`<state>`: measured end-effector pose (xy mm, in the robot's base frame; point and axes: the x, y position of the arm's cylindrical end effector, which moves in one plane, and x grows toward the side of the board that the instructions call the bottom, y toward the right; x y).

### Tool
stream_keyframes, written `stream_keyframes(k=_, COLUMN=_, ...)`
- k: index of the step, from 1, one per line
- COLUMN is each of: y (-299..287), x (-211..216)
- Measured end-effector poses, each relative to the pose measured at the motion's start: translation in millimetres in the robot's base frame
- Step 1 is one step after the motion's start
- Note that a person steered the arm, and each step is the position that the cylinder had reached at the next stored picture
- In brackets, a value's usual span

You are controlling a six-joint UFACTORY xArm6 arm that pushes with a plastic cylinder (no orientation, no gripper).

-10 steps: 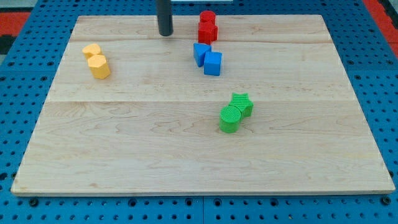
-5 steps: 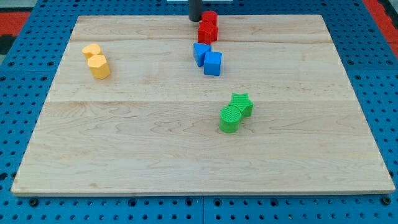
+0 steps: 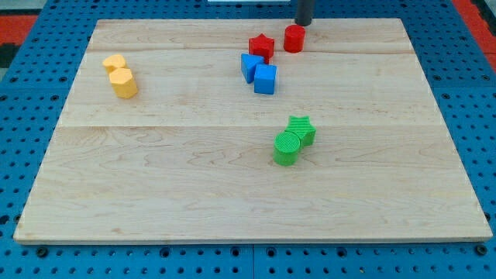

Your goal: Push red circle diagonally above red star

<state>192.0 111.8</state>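
The red circle (image 3: 294,38) stands near the board's top edge, just right of and slightly above the red star (image 3: 261,46), with a small gap between them. My tip (image 3: 304,22) is at the view's top, just above and slightly right of the red circle, close to it or touching it.
Two blue blocks (image 3: 258,73) sit just below the red star. A green circle (image 3: 286,149) and green star (image 3: 301,129) touch near the middle. Two yellow blocks (image 3: 120,76) sit at the left. The wooden board (image 3: 155,178) lies on a blue pegboard.
My tip moved right along the top edge, from left of the red pair to beyond it. The red circle shifted right, off the red star; the star moved slightly down.
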Motion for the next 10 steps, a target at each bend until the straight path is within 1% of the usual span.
stream_keyframes(k=1, y=1, x=47)
stream_keyframes(k=2, y=-41, x=73)
stream_keyframes(k=3, y=-55, x=59)
stream_keyframes(k=4, y=-41, x=35)
stream_keyframes(k=5, y=-62, x=24)
stream_keyframes(k=6, y=-74, x=24)
stream_keyframes(k=7, y=-74, x=30)
stream_keyframes(k=8, y=-76, x=45)
stream_keyframes(k=9, y=-89, x=69)
stream_keyframes(k=10, y=-92, x=69)
